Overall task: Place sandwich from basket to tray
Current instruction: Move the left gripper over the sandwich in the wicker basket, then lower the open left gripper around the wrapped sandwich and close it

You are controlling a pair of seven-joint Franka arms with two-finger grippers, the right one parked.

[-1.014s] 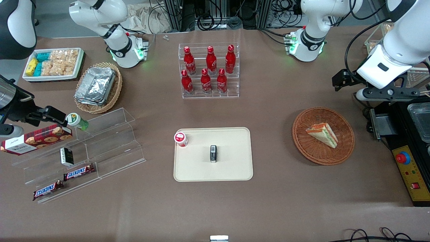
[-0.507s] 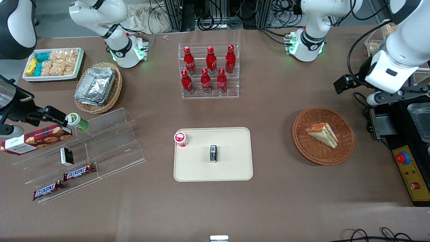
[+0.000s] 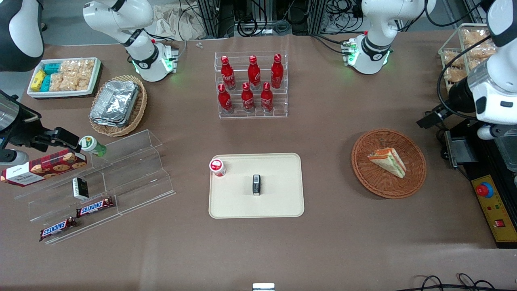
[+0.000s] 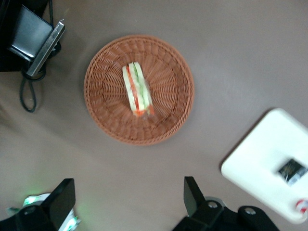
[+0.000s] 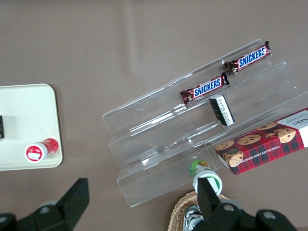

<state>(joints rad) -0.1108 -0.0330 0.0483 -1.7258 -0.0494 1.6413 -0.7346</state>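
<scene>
Your gripper (image 4: 127,204) hangs with its fingers wide apart, high above the basket (image 4: 103,118), which holds one sandwich (image 4: 137,89). Off beside it, the tray (image 4: 260,154) carries two things: one small dark packet (image 4: 292,171) and one red-capped bottle (image 3: 217,167).

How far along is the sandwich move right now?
Nothing is done yet: the sandwich lies in the basket, untouched. The tray holds only a small red-capped bottle and a small dark packet. In hand: the gripper hangs open high above the table beside the basket. Left: descend, grasp, carry, and set it on the tray.
</scene>
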